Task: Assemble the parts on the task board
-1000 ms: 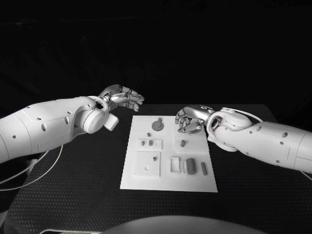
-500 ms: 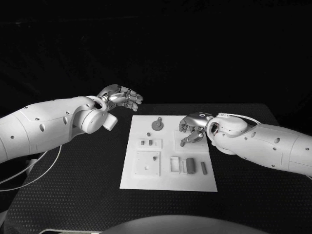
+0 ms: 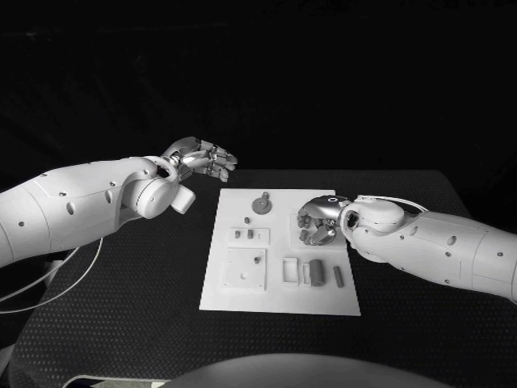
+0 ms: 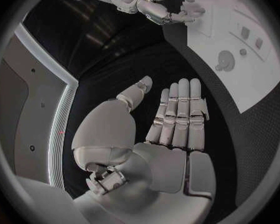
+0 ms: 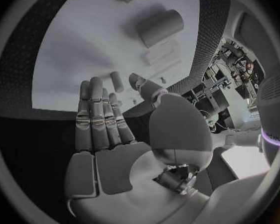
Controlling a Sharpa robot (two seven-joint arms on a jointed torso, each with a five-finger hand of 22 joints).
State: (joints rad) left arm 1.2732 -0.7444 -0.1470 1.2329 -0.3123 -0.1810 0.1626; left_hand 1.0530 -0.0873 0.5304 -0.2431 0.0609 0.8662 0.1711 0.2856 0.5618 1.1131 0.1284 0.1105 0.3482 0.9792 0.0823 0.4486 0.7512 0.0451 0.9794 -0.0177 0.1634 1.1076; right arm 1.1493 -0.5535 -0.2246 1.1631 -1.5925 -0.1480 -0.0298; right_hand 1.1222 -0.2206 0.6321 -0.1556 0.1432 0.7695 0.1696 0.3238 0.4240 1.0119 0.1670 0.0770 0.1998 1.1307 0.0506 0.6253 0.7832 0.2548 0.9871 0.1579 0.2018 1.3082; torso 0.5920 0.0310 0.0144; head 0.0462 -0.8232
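The right hand [image 3: 318, 220] has moved from the far right part of the task board [image 3: 279, 303] toward the robot, and now hovers over the right edge near the board's middle, above the spot where a small peg stood exposed a second ago. In the right wrist view its fingers [image 5: 96, 114] lie straight and side by side, thumb apart, with nothing in its grasp. The left hand [image 3: 200, 158] has stayed where it was, held off the board beyond its far left corner above the black table [image 3: 119, 323]; the left wrist view shows its palm flat and its fingers [image 4: 180, 109] extended together, empty.

The board lies with its long axis running away from the robot. At its far end a round part [image 3: 261, 207] sits with a small peg [image 3: 264, 196] just beyond it. Near the left edge, two small parts [image 3: 245, 234] stand side by side. Toward the near right corner, a stout cylinder [image 3: 316, 272] lies with its long axis pointing away from the robot, parallel to the board's long edges. A thin rod [image 3: 339, 277] lies just beside it on the right-edge side, aligned the same way. A square recess [image 3: 245, 269] holding a small peg sits by the near left part.
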